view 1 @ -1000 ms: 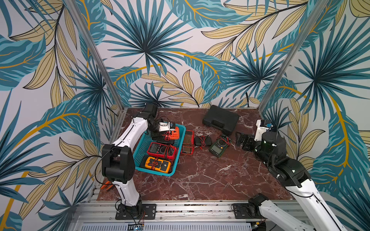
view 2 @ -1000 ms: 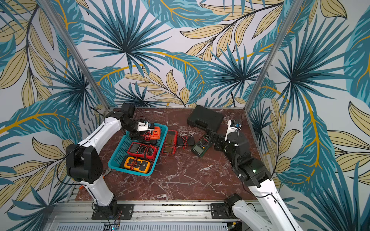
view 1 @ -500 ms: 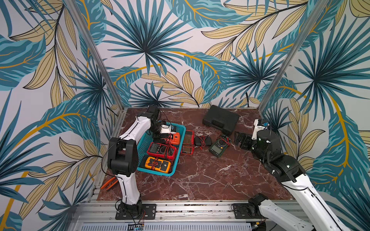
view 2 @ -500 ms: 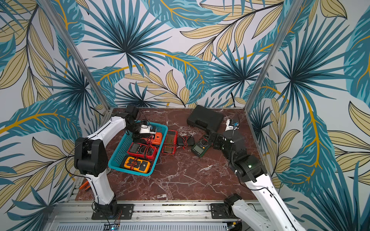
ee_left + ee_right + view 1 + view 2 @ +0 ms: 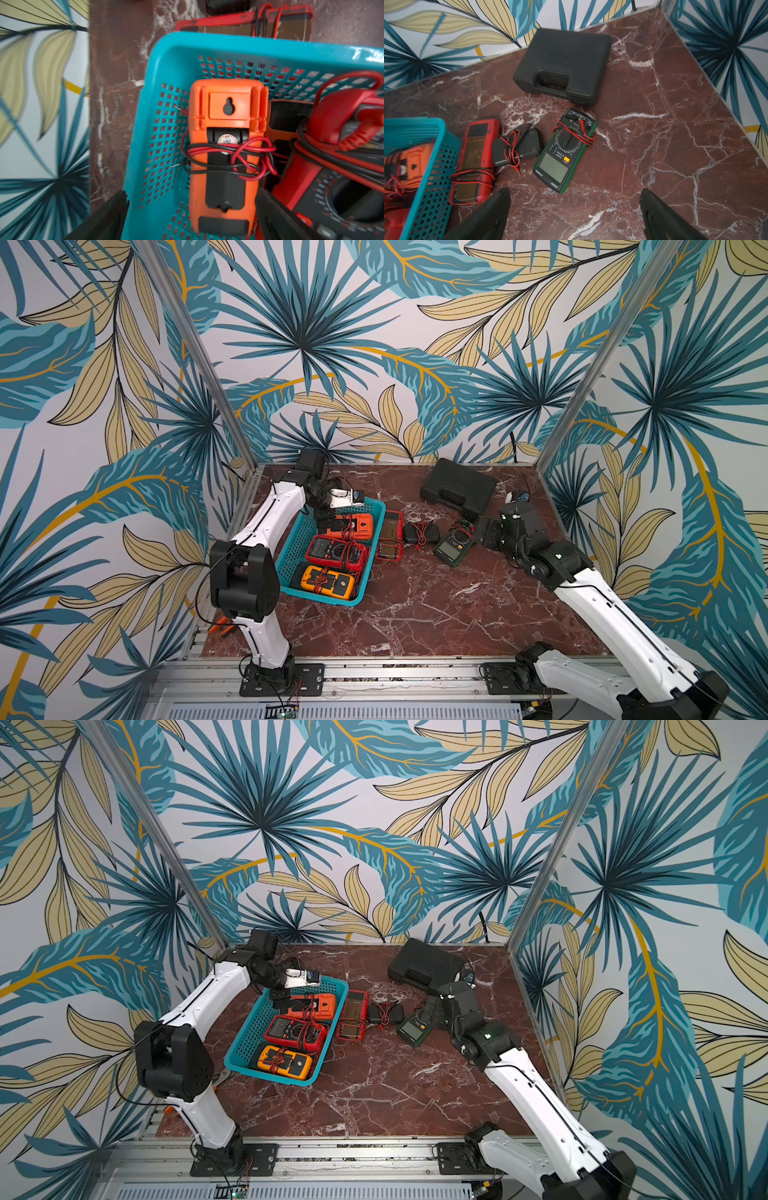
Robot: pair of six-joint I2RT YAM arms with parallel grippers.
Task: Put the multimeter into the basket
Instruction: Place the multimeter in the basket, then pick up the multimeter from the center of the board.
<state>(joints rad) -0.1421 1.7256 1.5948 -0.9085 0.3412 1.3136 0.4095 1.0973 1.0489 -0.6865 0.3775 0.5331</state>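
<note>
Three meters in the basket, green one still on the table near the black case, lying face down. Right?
Face down is wrong. The green multimeter lies face up, its display and dial showing in the right wrist view. The count in the basket and the meter's spot on the table near the black case both stand.

A blue-green basket (image 5: 266, 1075) sits left of the middle, on a red-brown table (image 5: 395, 1094). Three things lie in it: the orange meter (image 5: 320, 1006) at the top, the red meter (image 5: 291, 1031) in the middle, the yellow meter (image 5: 286, 1061) lowest. The left gripper (image 5: 281, 1002) hangs over the orange meter. Right of the basket lie a flat red meter (image 5: 352, 1011), a small black box (image 5: 384, 1013) and a green meter (image 5: 411, 1027). The right gripper (image 5: 431, 1011) is near the green meter. A black case (image 5: 426, 965) sits above it.
</note>
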